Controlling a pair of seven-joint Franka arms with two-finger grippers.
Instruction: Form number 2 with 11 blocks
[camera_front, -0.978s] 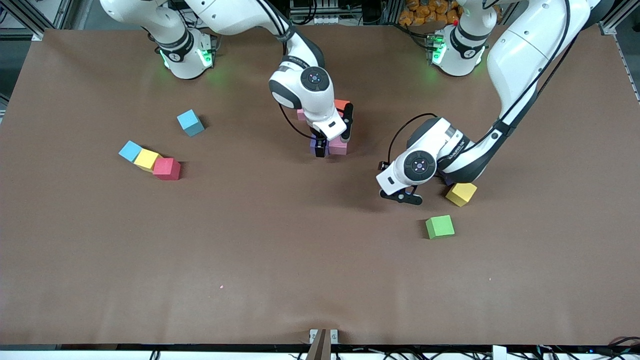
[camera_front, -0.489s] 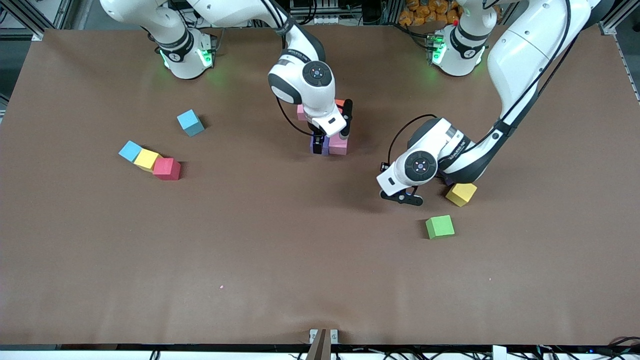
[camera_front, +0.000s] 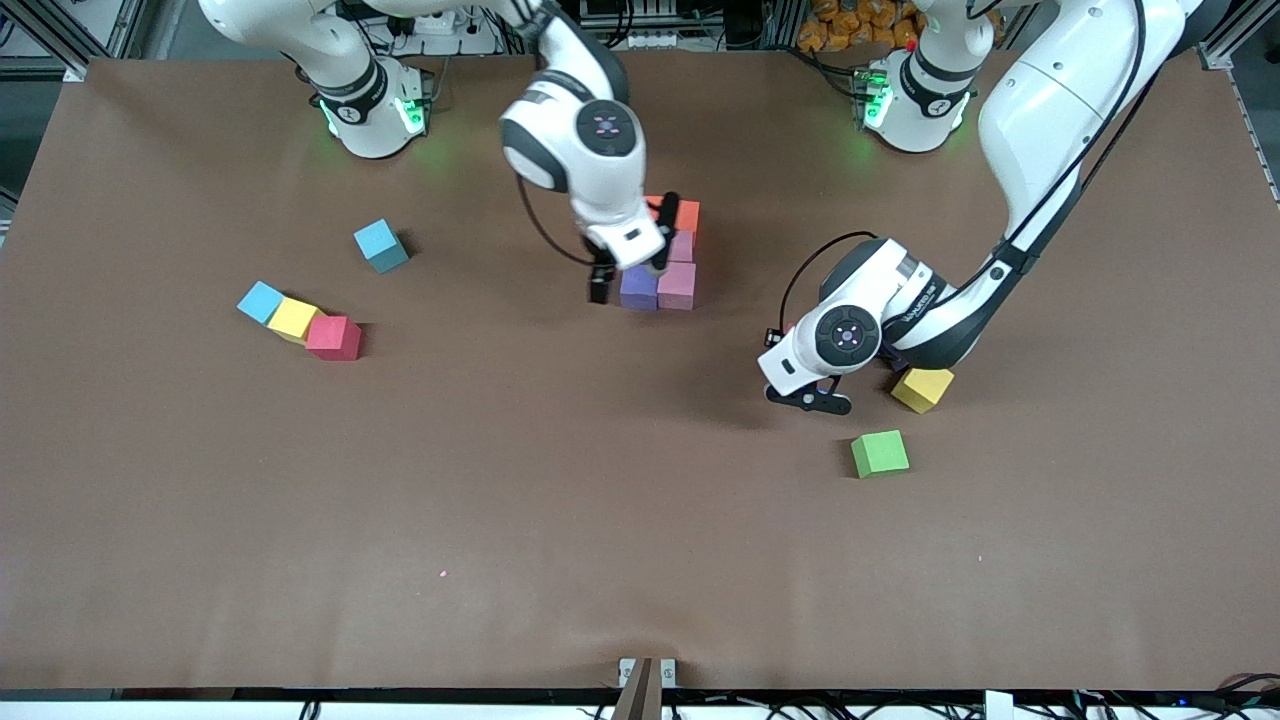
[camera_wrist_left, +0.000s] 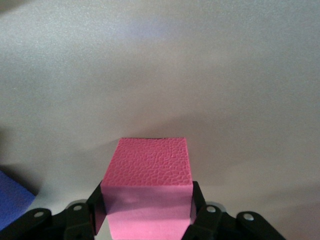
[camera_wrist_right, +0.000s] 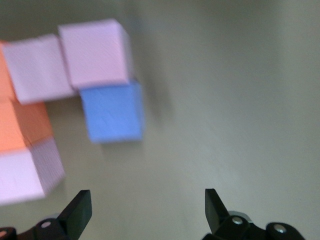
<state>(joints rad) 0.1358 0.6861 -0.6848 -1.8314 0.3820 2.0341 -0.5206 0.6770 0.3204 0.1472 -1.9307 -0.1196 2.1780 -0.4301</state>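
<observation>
A cluster of blocks stands mid-table: a purple block (camera_front: 638, 287) beside a pink block (camera_front: 677, 285), then another pink block (camera_front: 682, 246) and an orange block (camera_front: 686, 214) toward the bases. My right gripper (camera_front: 626, 270) hangs open and empty over the purple block's edge; its wrist view shows the purple block (camera_wrist_right: 114, 112) apart from the right gripper (camera_wrist_right: 147, 197). My left gripper (camera_front: 812, 398) is low near a yellow block (camera_front: 922, 388) and a green block (camera_front: 880, 453). In its wrist view the left gripper (camera_wrist_left: 147, 200) is part open around a pink block (camera_wrist_left: 149, 165) resting on the table.
Toward the right arm's end lie a yellow block (camera_front: 293, 318) and a red block (camera_front: 334, 338) in a row with a light-blue cube (camera_front: 262, 300); another light-blue cube (camera_front: 381, 245) stands apart. A bluish block corner (camera_wrist_left: 12, 200) shows beside the left gripper.
The right gripper has risen off the purple block and shifted toward the right arm's end, leaving it beside the pink one. The left gripper's fingers have partly closed around the pink block.
</observation>
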